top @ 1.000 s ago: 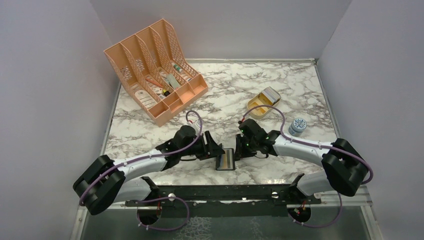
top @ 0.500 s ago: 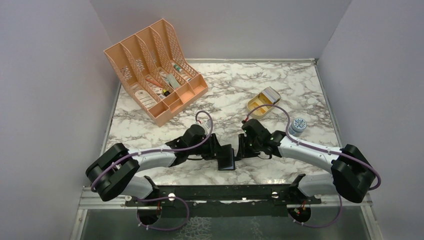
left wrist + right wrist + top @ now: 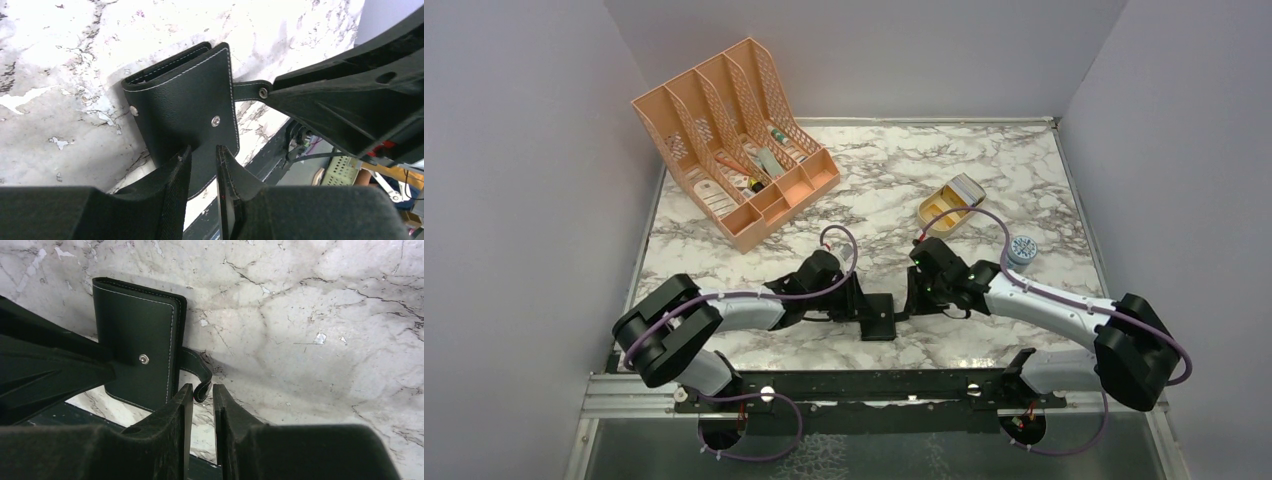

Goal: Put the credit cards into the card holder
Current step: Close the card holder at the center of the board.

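The black card holder (image 3: 879, 322) lies folded shut on the marble near the front edge, between my two grippers. No credit cards show; the closed cover hides the inside. My left gripper (image 3: 864, 306) has its tips over the lower part of the cover (image 3: 185, 100). Its jaws (image 3: 202, 150) keep a narrow gap with nothing between them. My right gripper (image 3: 909, 298) is closing on the curled end of the snap tab (image 3: 192, 362), which sticks out from the holder's (image 3: 135, 340) side. The tab (image 3: 247, 91) runs slack to that gripper (image 3: 200, 387).
A peach desk organiser (image 3: 734, 140) with small items stands at the back left. A gold oval tin (image 3: 951, 205) lies open at the back right, a small round blue-grey container (image 3: 1021, 252) beside it. The black base rail (image 3: 874, 385) runs just in front of the holder.
A second ago the holder lay open with cards showing; now its cover is folded shut. My left gripper moved down onto the cover and its jaws narrowed. The right gripper barely shifted.
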